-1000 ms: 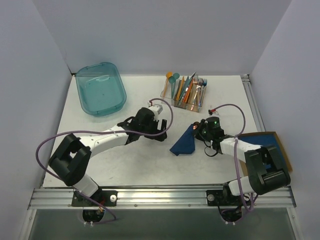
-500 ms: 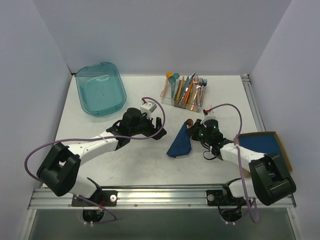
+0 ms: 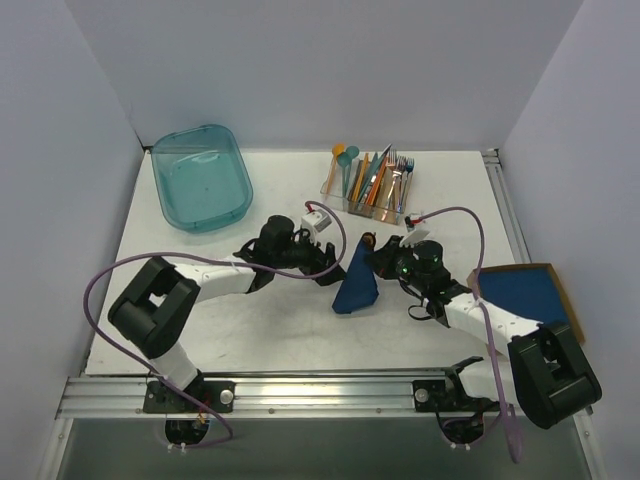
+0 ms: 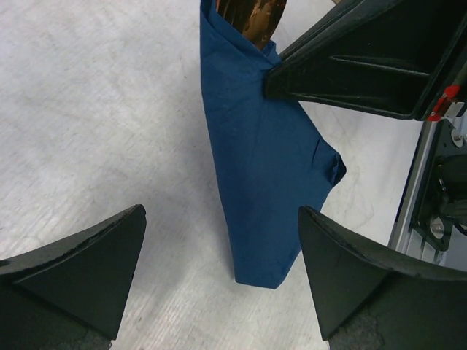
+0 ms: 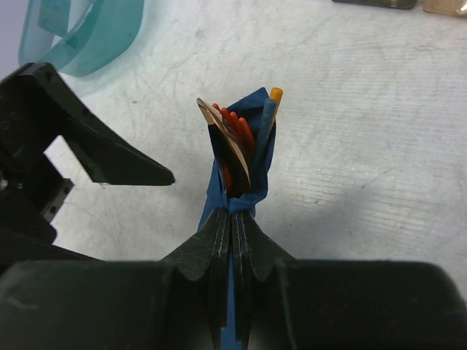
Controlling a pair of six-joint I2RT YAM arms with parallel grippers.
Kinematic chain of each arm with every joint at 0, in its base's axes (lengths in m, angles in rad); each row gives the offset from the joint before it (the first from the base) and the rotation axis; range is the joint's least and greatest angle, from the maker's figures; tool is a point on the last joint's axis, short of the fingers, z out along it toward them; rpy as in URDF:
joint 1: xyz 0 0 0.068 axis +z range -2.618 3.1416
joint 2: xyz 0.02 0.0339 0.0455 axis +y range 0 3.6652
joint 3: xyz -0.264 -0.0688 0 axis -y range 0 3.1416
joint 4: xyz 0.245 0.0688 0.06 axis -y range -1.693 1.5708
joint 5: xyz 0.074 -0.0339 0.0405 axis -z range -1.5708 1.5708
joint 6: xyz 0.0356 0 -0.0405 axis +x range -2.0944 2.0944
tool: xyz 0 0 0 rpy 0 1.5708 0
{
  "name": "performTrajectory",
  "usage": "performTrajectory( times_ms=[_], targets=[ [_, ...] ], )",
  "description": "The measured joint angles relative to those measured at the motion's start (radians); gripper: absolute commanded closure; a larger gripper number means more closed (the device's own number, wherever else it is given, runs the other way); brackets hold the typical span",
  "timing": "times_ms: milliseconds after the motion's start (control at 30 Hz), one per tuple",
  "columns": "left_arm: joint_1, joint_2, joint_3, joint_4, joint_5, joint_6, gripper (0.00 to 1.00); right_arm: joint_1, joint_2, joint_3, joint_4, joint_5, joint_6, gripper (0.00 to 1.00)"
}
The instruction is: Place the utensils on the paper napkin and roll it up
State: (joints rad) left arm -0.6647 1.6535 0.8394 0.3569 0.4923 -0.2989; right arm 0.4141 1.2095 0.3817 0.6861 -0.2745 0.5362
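- Since a second ago, your right gripper [image 3: 378, 258] has carried its bundle leftward toward the middle of the table. The napkin [image 3: 356, 285], which was a wider flap, now hangs as a narrow wedge. Your left arm has drawn its elbow in, and the left gripper [image 3: 328, 264] again sits just left of the bundle.
- You are working on a white, faintly speckled table [image 3: 250, 330] closed in by pale walls on three sides. A metal rail [image 3: 320, 392] runs along the near edge.
- A teal bin [image 3: 200, 178] stands at the far left corner.
- A clear holder [image 3: 368, 190] of mixed cutlery stands at the far middle.
- A stack of blue sheets [image 3: 525, 290] lies on a brown board at the right edge.
- Your right gripper's fingers are pressed together on the gathered top of the napkin, as the right wrist view shows.
- The orange-copper utensils [image 5: 233, 142] stick out of the fold just beyond those fingertips, wrapped in the blue paper. Whether the fingers pinch the metal as well as the paper, you cannot tell.
- From the pinch the napkin widens downward to a folded lower end near the table. Whether it touches the surface is unclear.
- Your left gripper's fingers [image 4: 80, 270] stand wide apart and hold nothing. In the left wrist view the napkin's lower end lies between them and touches neither.
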Motion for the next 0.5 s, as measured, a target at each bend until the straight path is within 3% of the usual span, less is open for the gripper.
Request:
performTrajectory(
  times_ms=[500],
  targets=[
    [0.010, 0.119, 0.069, 0.195, 0.175, -0.016, 0.06, 0.001, 0.000, -0.020, 0.109, -0.152, 0.024, 1.00]
  ],
)
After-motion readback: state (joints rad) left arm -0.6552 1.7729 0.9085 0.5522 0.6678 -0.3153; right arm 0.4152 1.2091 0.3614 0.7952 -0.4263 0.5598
